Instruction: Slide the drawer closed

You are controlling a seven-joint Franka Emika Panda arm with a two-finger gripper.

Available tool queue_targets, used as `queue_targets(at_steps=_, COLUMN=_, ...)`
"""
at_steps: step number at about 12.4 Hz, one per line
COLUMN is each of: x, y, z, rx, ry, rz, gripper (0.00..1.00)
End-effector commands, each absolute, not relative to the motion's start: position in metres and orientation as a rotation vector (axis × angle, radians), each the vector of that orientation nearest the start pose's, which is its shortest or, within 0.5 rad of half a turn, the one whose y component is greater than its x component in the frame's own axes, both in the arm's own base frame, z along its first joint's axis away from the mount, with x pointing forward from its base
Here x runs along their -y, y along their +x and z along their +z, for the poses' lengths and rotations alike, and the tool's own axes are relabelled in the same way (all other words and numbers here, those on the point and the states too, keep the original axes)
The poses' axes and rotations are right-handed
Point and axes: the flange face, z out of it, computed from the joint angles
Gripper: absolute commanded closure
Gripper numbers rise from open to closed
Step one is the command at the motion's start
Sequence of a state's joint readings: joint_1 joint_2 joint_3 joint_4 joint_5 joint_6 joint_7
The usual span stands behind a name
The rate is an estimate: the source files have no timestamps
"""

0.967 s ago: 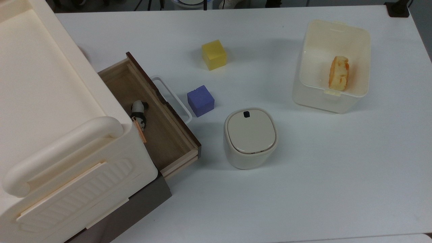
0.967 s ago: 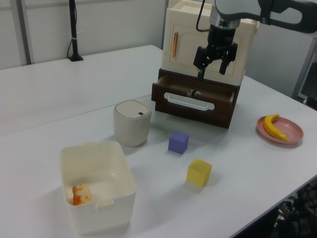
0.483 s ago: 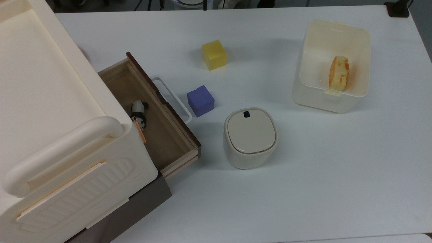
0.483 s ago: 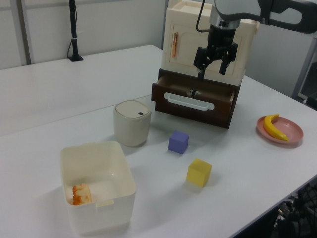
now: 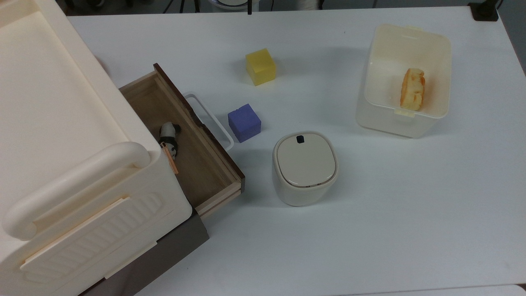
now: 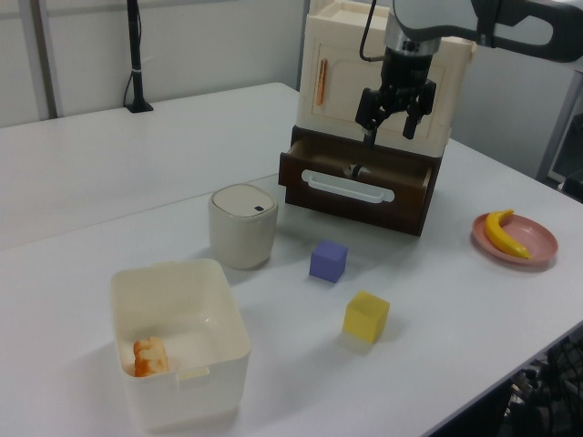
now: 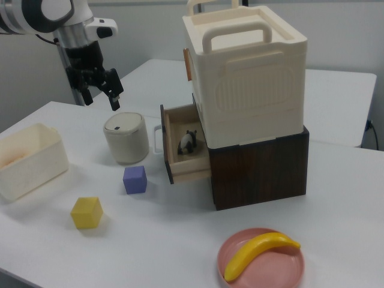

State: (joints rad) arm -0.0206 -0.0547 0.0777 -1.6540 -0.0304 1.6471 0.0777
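Note:
The drawer (image 5: 193,158) stands pulled out of the cream cabinet (image 5: 49,123), its dark front panel and white loop handle (image 5: 210,120) facing the table. A small black-and-white panda toy (image 5: 169,137) lies inside on the light-brown floor. In the right view the drawer (image 7: 183,162) opens toward the right view's left. My gripper (image 7: 101,99) hangs open and empty well above the table, out in front of the drawer. In the left view the gripper (image 6: 389,132) appears above the drawer front (image 6: 360,187), touching nothing.
A cream lidded container (image 5: 304,166) stands close to the drawer's front corner. A blue cube (image 5: 244,122) sits just beyond the handle, a yellow cube (image 5: 260,66) farther off. A translucent bin (image 5: 404,119) holds a bread piece (image 5: 412,89). A banana on a pink plate (image 7: 276,273) lies beside the cabinet.

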Motion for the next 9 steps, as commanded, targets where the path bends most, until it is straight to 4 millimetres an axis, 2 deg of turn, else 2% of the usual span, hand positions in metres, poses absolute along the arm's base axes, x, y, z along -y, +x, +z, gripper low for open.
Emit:
queue_targets(at_steps=1, x=-0.0271, y=0.5394, z=0.6231, rx=0.0, ry=-3.19, rz=-0.048, gripper=0.0)
queue_targets(at_steps=6, x=-0.0263, y=0.5388, z=0.6244, rx=-0.015, ry=-3.19, rz=-0.049, gripper=0.0)
queue_targets(at_steps=9, x=-0.0229, y=0.5392, z=0.6215, rx=0.075, ry=-3.215, rz=-0.038, gripper=0.0)
